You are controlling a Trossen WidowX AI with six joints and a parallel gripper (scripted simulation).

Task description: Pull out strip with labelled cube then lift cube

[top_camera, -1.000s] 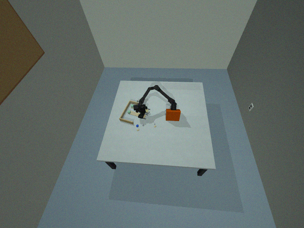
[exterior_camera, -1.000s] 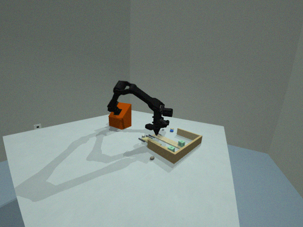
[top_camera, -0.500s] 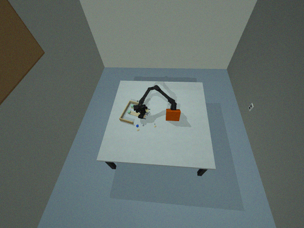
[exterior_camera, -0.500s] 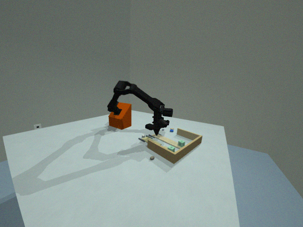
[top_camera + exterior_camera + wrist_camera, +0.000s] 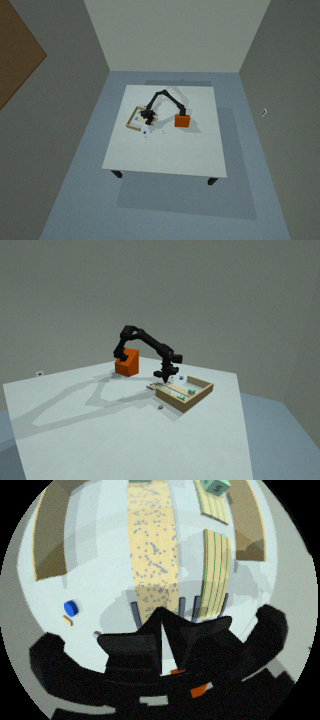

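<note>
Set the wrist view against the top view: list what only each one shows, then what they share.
Only the wrist view shows that the striped tan strip is split by a gap while the speckled tan strip runs whole, and that the black pincer is shut on nothing at the speckled strip's near end. Only the top view shows the whole orange arm base, the white table's legs and the wall socket. Both show the wooden three-sided frame and the small blue object.
</note>
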